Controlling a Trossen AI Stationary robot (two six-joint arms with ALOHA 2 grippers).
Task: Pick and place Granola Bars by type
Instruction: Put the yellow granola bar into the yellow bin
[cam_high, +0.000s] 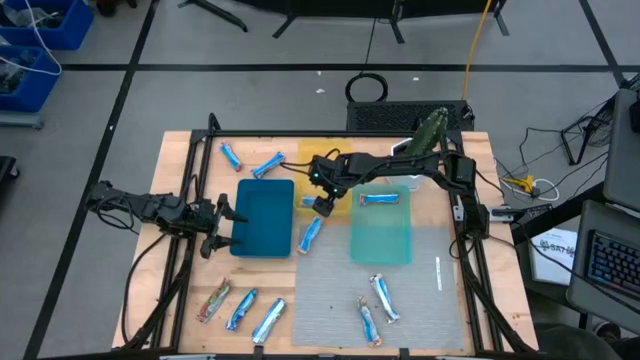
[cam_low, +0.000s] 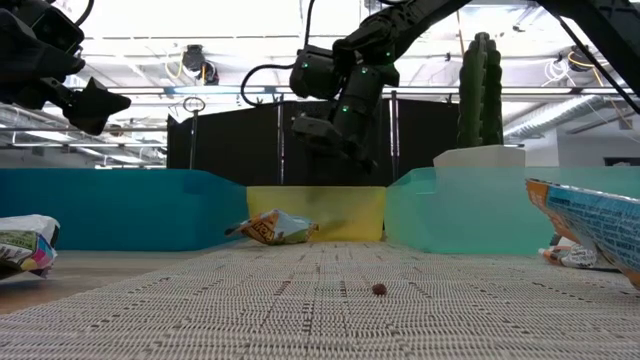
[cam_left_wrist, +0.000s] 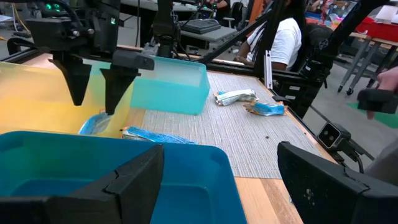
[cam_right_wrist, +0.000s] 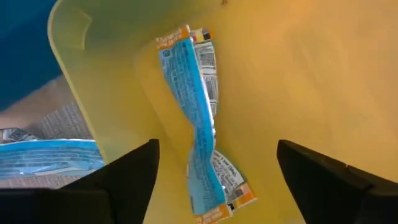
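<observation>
Right end effector (cam_right_wrist: 214, 180) open above a bar in the yellow tray

Near the front edge of the desk (cam_high: 180, 150) loose granola bars (cam_high: 243, 308) lie scattered; mid-desk, fingers wide, it hangs over a blue-and-white bar (cam_right_wrist: 199, 124) lying free in the yellow tray (cam_right_wrist: 323, 81); left end effector (cam_high: 222, 222), open and empty, waits beside the blue tray (cam_high: 262, 218).

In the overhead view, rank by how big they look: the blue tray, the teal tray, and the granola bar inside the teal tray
1 and 2. blue tray and teal tray: they look about alike, so unranked.
3. granola bar in the teal tray: by far the smallest.
</observation>
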